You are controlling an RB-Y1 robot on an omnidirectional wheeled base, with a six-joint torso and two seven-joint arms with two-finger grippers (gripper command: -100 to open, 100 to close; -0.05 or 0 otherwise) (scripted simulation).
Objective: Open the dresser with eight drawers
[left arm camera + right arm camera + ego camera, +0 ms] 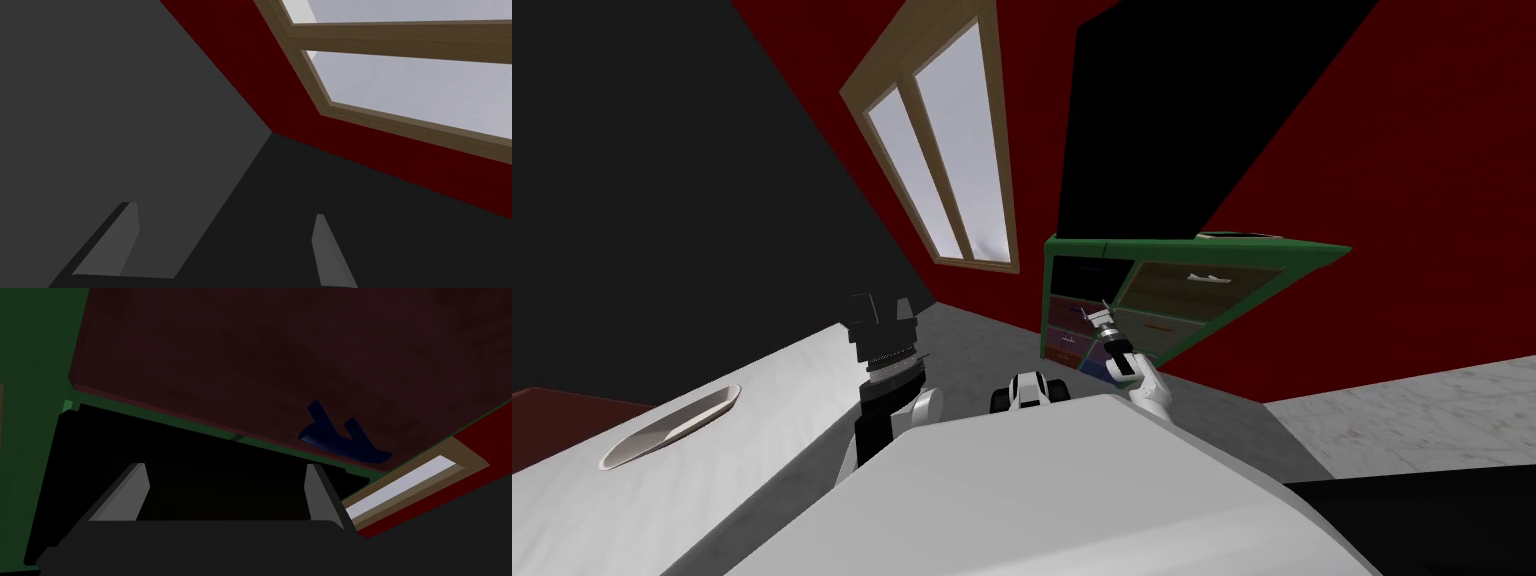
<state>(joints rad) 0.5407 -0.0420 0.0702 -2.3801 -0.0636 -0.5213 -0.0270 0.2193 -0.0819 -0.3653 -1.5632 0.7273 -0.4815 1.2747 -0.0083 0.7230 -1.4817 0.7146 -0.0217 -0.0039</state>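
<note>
While the left gripper hangs well short of the dresser, raised on its own side of the torso, its fingers stand wide apart with nothing between them.

Over to the right gripper — fingers spread just as wide, holding nothing, and close up to the dresser's front. The head view gives the whole piece: a green frame and drawer fronts in several colours, with a pale brown one at the dresser's upper right. It places the right gripper at the dresser's left column, about mid-height.

The right wrist camera brings the detail. A dark maroon drawer front sits close ahead, carrying a dark blue handle. Next to it is a black rectangle edged by the green frame — panel or opening, I cannot tell. The gap between the fingers lines up with that black rectangle. The handle lies beyond one fingertip and off to the side, not between the fingers.

Under the dresser lies a grey marbled floor. Behind it are a red wall and a black area. To the dresser's left there's a wood-framed window.
</note>
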